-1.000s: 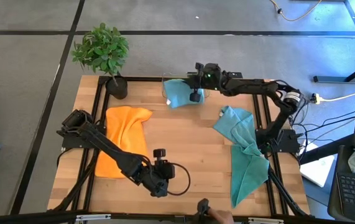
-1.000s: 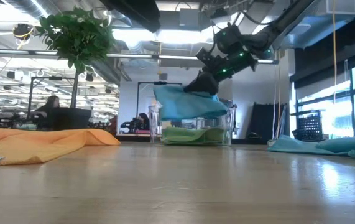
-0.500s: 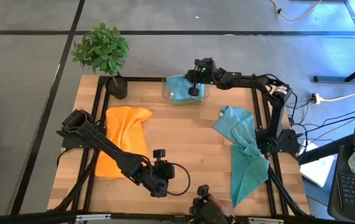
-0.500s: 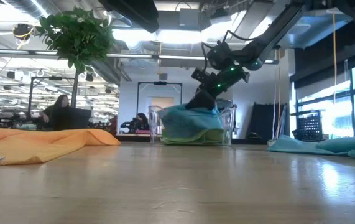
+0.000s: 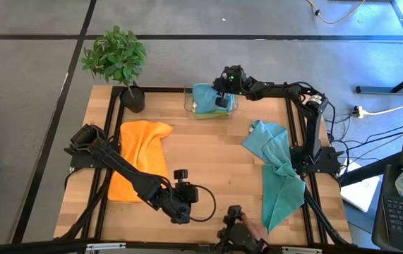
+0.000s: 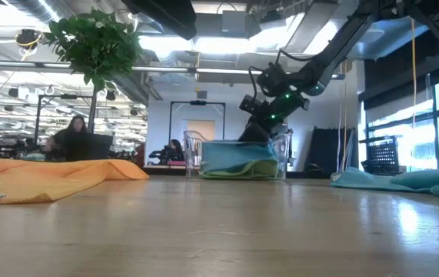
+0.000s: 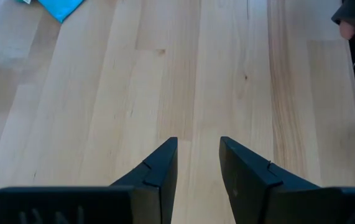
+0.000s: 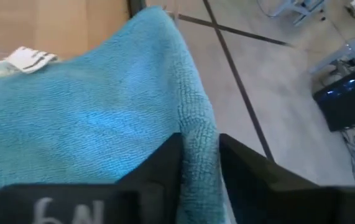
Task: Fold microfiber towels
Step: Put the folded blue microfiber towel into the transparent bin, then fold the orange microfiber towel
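Right gripper [image 8: 199, 155] in the bin [image 5: 189, 106], fingers letting go of the blue towel [image 8: 96, 118]; left gripper [image 7: 199, 163] parted above bare table [image 7: 165, 81].

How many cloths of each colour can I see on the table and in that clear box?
Orange towel: 1, spread on the table.
Teal towels: at least 1; the heap may hold more.
Blue towel: 1, in the clear bin.
Green towel: 1, under the blue one.
Total: at least 4.

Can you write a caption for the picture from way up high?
Right gripper puts a blue towel in the clear bin; left gripper waits.
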You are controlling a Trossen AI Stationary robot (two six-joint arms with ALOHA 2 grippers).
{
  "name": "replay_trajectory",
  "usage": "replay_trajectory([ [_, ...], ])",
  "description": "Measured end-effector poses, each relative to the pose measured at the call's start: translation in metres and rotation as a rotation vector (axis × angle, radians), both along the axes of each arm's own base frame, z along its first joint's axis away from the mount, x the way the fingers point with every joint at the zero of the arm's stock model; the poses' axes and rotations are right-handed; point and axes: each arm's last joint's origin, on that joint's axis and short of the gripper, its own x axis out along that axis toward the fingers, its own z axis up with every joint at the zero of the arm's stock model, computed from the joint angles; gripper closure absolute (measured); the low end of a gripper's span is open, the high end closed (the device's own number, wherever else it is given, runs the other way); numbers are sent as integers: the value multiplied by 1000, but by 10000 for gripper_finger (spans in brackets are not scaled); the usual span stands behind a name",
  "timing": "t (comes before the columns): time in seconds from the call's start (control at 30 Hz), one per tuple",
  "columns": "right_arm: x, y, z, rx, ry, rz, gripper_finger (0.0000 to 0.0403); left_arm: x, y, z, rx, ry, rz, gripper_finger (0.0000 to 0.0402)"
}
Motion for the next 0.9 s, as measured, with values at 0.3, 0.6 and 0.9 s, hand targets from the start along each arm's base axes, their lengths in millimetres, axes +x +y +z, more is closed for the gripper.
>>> replay_trajectory([
  [0.3,7,9,0,-11,7,7,189,0,0,0,1,1,-1,291],
  [0.6,19,29,11,-152,82,-71,127,0,1,0,12,-11,16,291],
  [0.9,10,44,66,-222,-11,-107,120,0,1,0,4,-15,38,291],
])
